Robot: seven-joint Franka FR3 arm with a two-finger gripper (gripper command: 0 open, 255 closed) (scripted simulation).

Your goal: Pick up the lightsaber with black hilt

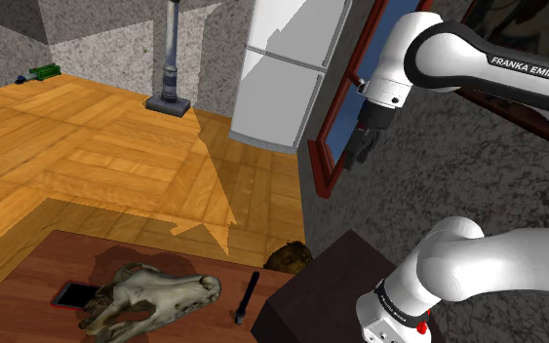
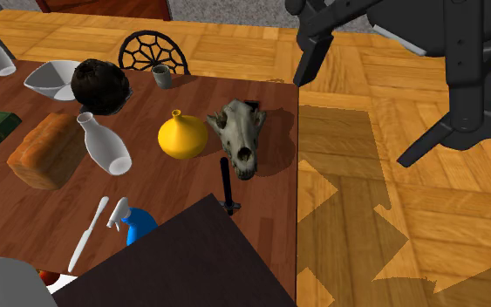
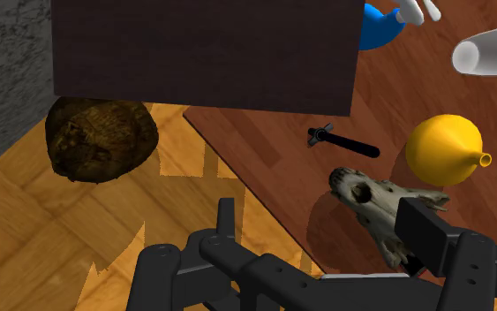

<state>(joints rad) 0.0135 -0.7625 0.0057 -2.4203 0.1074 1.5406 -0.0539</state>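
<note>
Gripper [image 1: 363,154] high above table [image 2: 172,185]; state cannot be determined. Lightsaber [image 2: 226,185] lies beside skull [image 2: 239,131]. Yellow vase [image 2: 182,137] upright, near skull; interior hidden.

Shows a brown table [image 2: 25,214] with a bony animal skull [image 2: 237,131] near its edge. Just beside the skull's snout, a thin black lightsaber [image 2: 226,185]. Right next to the skull, away from the table's edge, a round yellow vase [image 2: 182,138]. Farther from the skull, past the vase, a white bottle [image 2: 104,144] and a loaf of bread [image 2: 43,150]. Well apart from the skull, a blue spray bottle [image 2: 136,227].
</note>
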